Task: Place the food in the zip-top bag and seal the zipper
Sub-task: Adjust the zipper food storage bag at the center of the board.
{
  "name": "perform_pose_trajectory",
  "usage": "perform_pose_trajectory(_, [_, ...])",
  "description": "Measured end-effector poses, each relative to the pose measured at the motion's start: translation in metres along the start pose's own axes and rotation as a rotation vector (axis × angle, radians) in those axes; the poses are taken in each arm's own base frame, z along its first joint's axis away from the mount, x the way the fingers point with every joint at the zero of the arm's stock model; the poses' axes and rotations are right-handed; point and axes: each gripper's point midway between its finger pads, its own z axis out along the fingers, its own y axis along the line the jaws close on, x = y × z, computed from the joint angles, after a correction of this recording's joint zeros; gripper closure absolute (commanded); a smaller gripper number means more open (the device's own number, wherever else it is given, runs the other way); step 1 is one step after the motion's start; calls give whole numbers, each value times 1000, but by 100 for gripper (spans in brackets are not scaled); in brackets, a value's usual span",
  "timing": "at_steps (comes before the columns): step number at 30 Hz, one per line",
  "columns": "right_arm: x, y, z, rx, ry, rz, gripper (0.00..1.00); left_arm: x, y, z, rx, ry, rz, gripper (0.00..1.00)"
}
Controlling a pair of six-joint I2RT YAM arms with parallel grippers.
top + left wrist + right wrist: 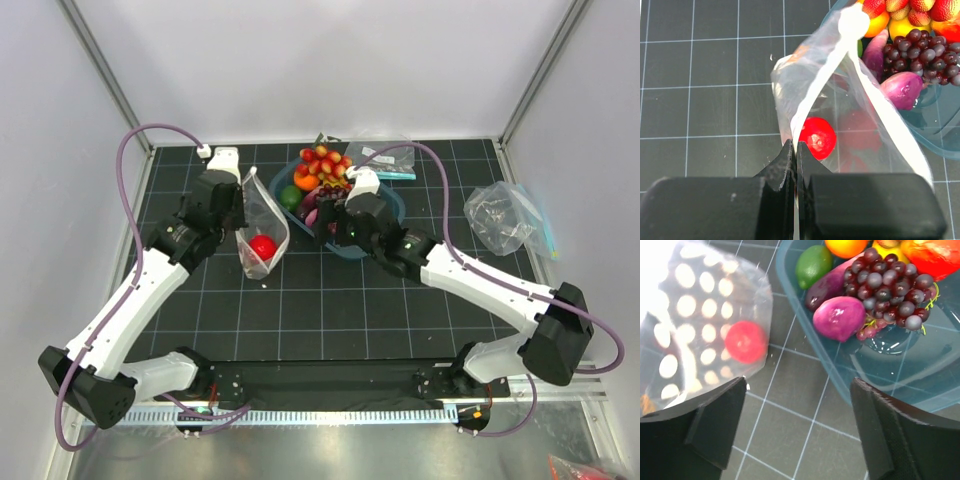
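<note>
my left gripper point(796, 148) clamps zip-top bag point(837, 87) rim | right gripper point(799, 390) spread, empty | risk: rim slips, 1 tomato point(745, 341) spills

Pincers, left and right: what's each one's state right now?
Left pincer: shut on the edge of the zip-top bag.
Right pincer: open, holding nothing.

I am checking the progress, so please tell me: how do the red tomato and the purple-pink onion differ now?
The tomato is red and round; the onion is purple-pink and more oval. The tomato lies inside the dotted bag; the onion lies in the blue tray beside the grape bunch. Both are small, glossy toy foods.
</note>
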Motion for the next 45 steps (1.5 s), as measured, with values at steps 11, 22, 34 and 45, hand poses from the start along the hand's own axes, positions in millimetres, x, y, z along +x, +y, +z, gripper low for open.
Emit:
perform_pose_trajectory(11, [-4, -27, 40, 115, -16, 84, 0, 0, -2, 0, 13, 3, 0, 96])
perform_pose_trajectory(22, [18, -67, 90, 347, -52, 268, 0, 1, -5, 0, 27, 7, -4, 96])
perform_pose_trajectory(34, [1, -61, 115, 379, -155, 495, 1, -4, -11, -7, 61, 24, -25, 97])
perform_pose_trajectory(45, [16, -64, 118, 391, -137, 548, 0, 27, -10, 7, 47, 92, -1, 100])
